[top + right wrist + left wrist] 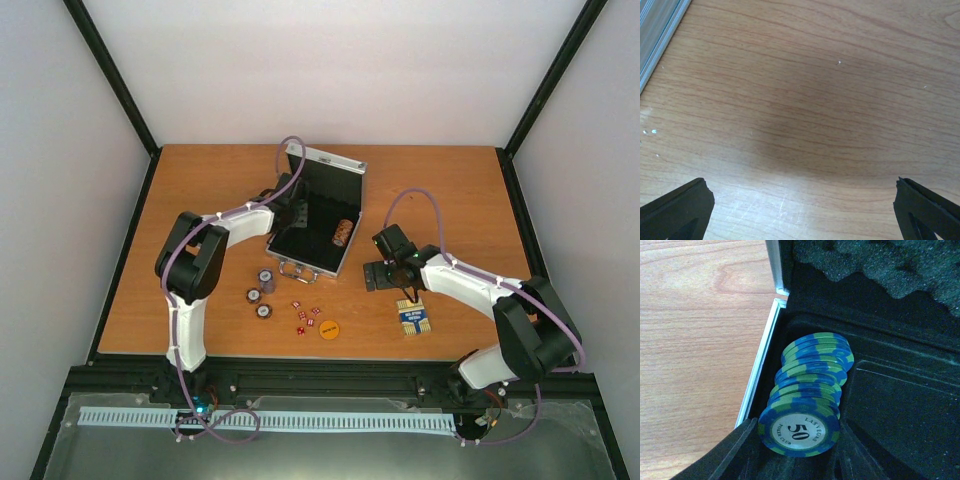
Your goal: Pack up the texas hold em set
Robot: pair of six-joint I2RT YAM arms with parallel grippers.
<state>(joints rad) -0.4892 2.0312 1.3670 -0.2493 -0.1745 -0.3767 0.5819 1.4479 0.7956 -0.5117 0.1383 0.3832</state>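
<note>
Top view: the left gripper is reaching into the open case on the table, while loose chips, dice, the orange disc and the card deck are lying near of it.

Left wrist: its jaws are clamping a roll of blue chips by the case's left wall (the roll is already skewing), so letting go carelessly is risking a spill.

Right wrist: the right gripper, jaws wide apart, is hovering over bare wood.
</note>
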